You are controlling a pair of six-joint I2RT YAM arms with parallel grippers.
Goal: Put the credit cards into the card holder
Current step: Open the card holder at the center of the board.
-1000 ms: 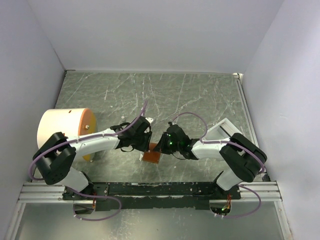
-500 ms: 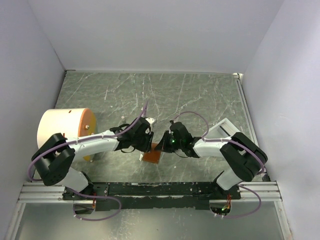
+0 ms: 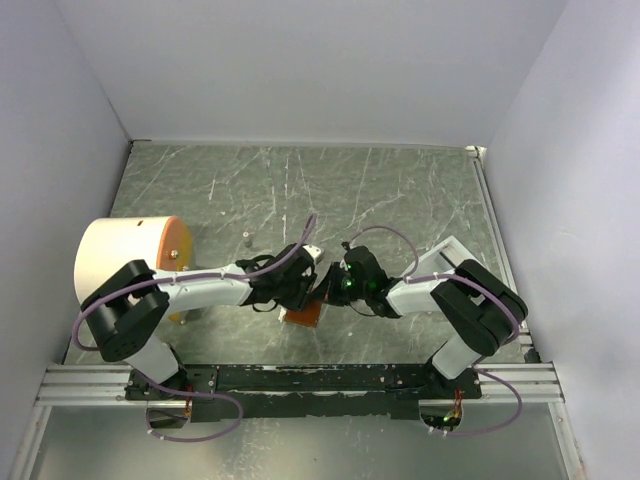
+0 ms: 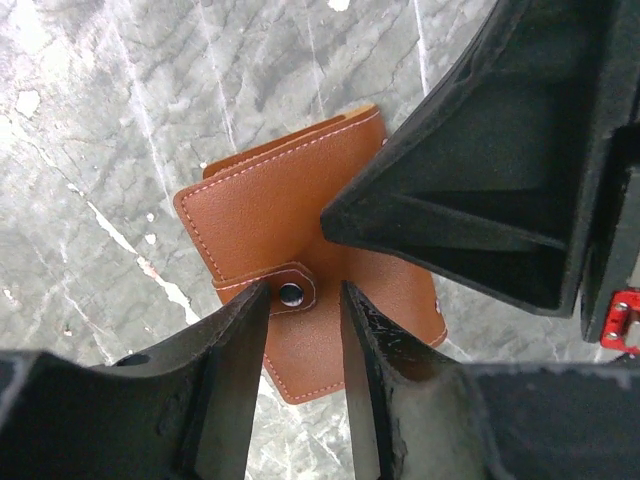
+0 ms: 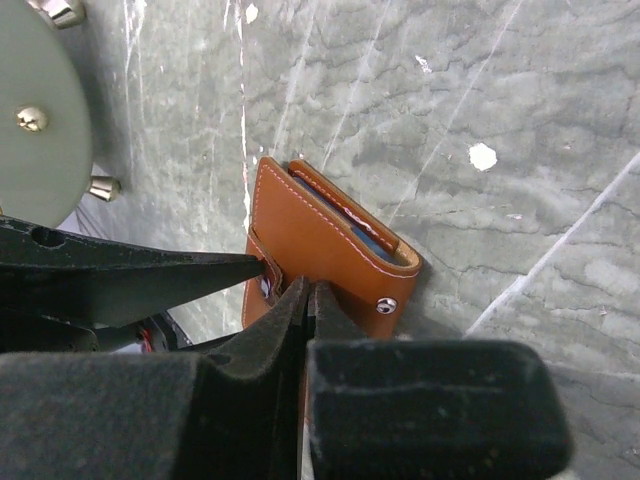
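Card holder [image 4: 280, 220] by the tabletop's [image 3: 400, 190] near edge looked light, floppy, best pinched by its flap; left gripper [image 4: 303, 300] half-open astride the snap [image 4: 292, 292], right gripper [image 5: 308, 288] closed

We find the card holder [image 4: 265, 215] flat on the worktop [image 3: 300, 190], near the front — left claw [image 4: 304, 298] and right claw [image 5: 308, 292] meet over it.
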